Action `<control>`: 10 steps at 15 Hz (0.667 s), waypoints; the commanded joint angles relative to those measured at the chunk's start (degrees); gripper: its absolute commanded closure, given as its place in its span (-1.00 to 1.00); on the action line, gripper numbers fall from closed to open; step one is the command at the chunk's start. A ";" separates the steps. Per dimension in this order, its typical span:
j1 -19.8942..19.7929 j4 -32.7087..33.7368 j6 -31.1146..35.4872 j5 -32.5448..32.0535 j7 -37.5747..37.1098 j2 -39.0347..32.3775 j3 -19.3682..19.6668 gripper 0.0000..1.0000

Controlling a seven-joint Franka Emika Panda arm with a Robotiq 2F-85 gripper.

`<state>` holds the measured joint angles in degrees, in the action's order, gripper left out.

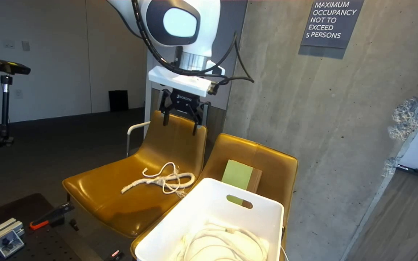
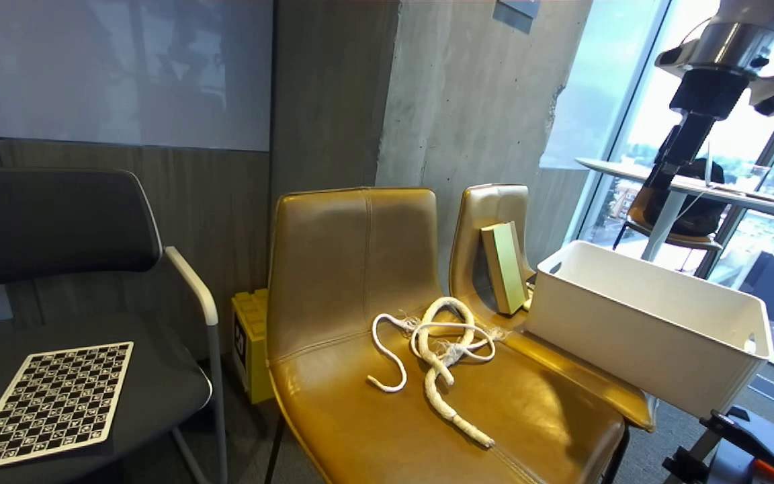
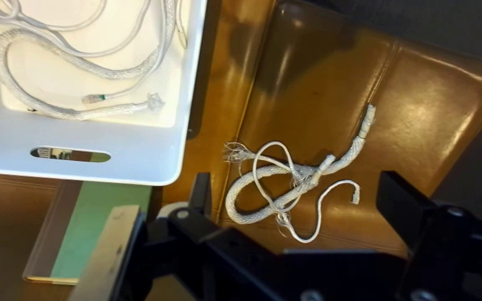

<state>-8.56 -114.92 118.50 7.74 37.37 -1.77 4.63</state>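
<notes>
My gripper hangs high above the brown leather chairs, its jaws spread wide with nothing between the fingertips. Below it, a white rope lies loosely looped on a chair seat, with frayed strands and a thinner cord tangled through it. In the wrist view the rope appears in the gap between the fingers, but well beyond them and untouched. A white bin rests on the neighbouring chair. Inside it, the wrist view shows more pale rope and thin cords coiled on the bottom.
Green and brown books lean against the backrest behind the bin. A concrete wall rises behind the chairs. A black chair bearing a patterned board stands to one side. A camera on a stand is at the far left.
</notes>
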 commanded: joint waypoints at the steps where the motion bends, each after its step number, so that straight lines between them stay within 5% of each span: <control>1: 3.31 -7.63 4.87 2.76 0.71 4.48 -1.86 -1.00; 10: 13.11 -23.53 29.11 2.52 -8.13 1.19 -9.31 -1.00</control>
<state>2.28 -135.89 140.70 9.31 32.37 0.71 -2.75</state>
